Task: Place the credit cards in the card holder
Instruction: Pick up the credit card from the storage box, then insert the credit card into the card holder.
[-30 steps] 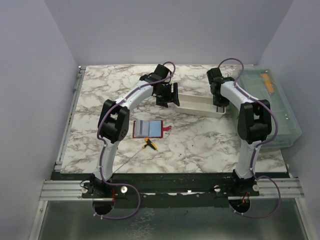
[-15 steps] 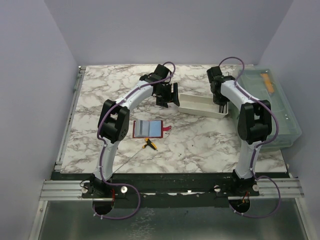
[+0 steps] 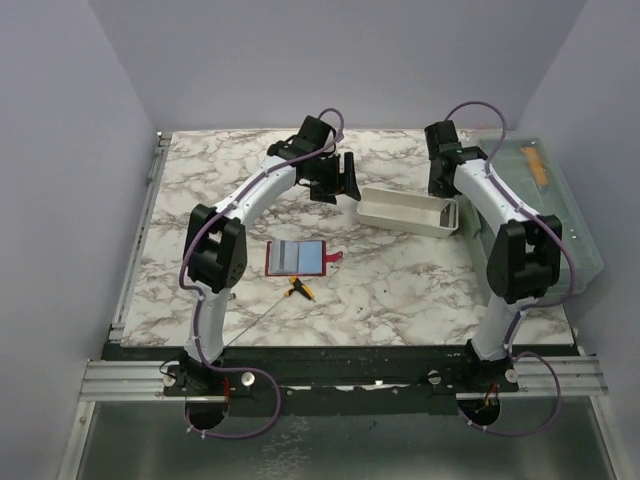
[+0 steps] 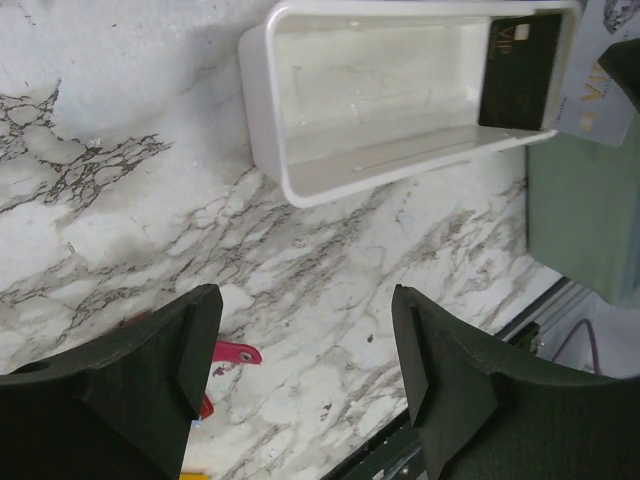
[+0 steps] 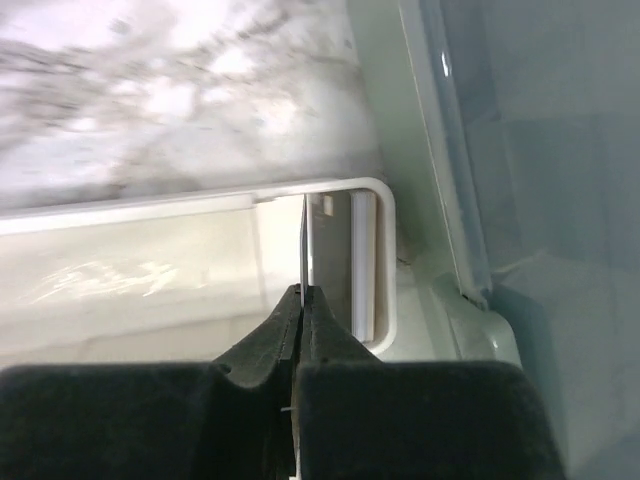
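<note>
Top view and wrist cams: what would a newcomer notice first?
The right gripper is pinched shut on a thin card, seen edge-on at the right end of the white tray. The red wallet lies open on the marble table near the left arm, while the left gripper hangs open by the tray's left end.

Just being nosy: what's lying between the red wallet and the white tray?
Only bare marble table separates wallet and tray, per the top view.
</note>
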`<state>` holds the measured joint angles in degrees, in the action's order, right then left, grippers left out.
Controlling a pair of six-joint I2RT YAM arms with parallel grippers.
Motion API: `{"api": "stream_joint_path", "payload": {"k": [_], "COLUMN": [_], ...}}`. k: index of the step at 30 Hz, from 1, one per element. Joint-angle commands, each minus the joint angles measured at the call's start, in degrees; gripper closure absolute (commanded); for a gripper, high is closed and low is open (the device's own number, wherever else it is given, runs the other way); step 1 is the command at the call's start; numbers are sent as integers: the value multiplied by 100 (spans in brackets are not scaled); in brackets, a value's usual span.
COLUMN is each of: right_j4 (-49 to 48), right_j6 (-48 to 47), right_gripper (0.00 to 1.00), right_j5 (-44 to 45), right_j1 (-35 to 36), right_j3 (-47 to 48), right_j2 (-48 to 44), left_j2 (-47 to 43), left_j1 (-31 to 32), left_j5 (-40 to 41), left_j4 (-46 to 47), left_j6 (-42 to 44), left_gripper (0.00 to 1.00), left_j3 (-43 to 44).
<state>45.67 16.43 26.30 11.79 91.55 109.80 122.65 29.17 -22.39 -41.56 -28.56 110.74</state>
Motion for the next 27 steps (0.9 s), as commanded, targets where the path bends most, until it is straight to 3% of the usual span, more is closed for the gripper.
{"api": "stream_joint_path", "payload": {"k": [1, 4, 7, 11, 13, 17, 21, 25, 27], "right_j4": [-699, -1469, -2770, -5744, -7005, -8628, -9601, -10542, -10664], "right_j6": [-199, -152, 601, 2501, 3131, 3909, 4261, 4722, 4780], "right_gripper": [100, 100, 100, 100, 100, 100, 100, 100, 100], "right_j5": [-1158, -2850, -4752, -6505, -6654, -6421, -6178, -6061, -5973], "right_j1": [-10, -2, 21, 310, 654, 1328, 1711, 1917, 1985], "right_j3": [-212, -790, -1637, -3048, -3379, -3841, -4053, -4262, -4273], "right_j2": [-1067, -1758, -2337, -2634, -2503, -2163, -1888, -1659, -1618], "left_j2": [-883, -1458, -2169, -3164, -3603, -4274, -4612, -4689, -4685], "left_j1": [-163, -386, -781, -1211, -1308, -1457, -1598, -1617, -1631], "left_j5": [-547, -1065, -1874, -2654, -2762, -2931, -3068, -3023, -3062], "left_j4": [45, 316, 1117, 2502, 3029, 4256, 5160, 5336, 5469], "left_j6": [-103, -161, -509, -1116, -1340, -2133, -2925, -3017, -3100], "left_gripper": [24, 24, 23, 20, 19, 19, 25, 32, 40], "left_j3": [-236, -924, -1976, -3408, -3975, -4964, -5584, -5765, -5802]}}
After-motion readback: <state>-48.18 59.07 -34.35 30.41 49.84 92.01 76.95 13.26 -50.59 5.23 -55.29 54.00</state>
